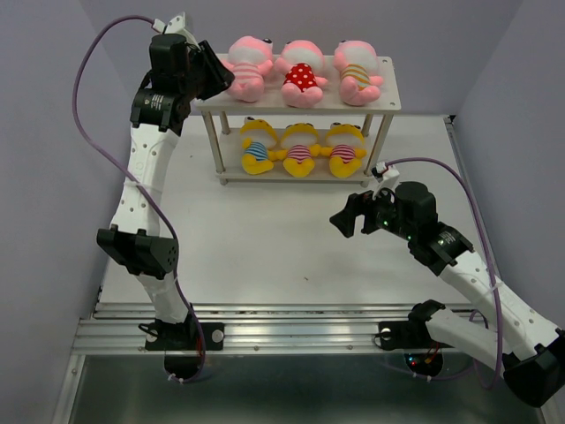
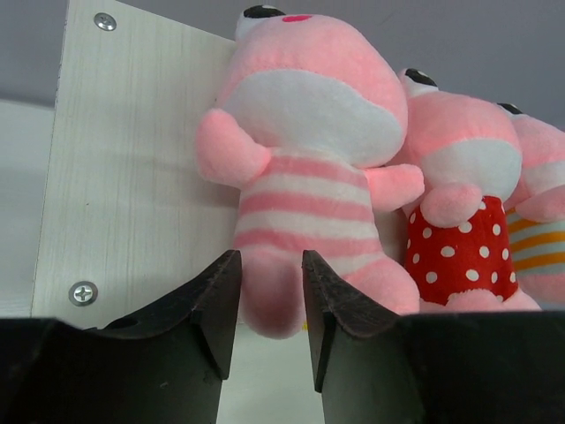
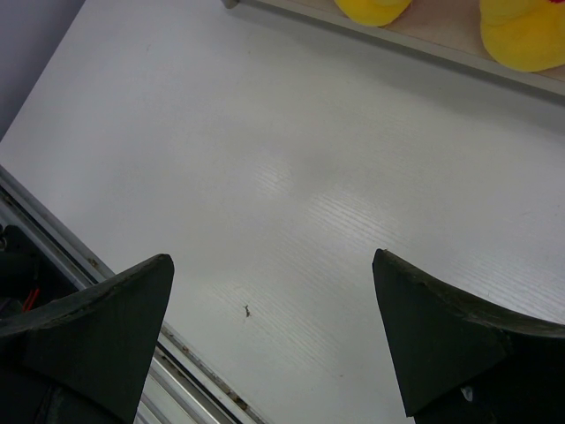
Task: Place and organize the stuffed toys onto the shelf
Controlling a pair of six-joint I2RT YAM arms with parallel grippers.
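The left tool point(image 2: 269, 258) is straddling one leg of the pink striped plush doll point(image 2: 305, 185), which is sitting at the left end of the shelf point(image 2: 132, 177) on its top board; whether the jaws are pinching I cannot tell. The doll is likely light and squashy, so the torso is offering a surer hold than a limb. The right tool point(image 3: 272, 261) is hovering over the surface point(image 3: 265, 132), jaws wide apart and empty.

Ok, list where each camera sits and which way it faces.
Top external: above and behind the bases, looking down on table, shelf, both arms with left gripper and right gripper.
Left wrist: on the left arm, facing the pink striped toy on the top board; own fingers flank its leg.
Right wrist: on the right arm, facing down at the table and yellow toys; own fingers spread wide.
Shared: top external and left wrist both show that pink toy.
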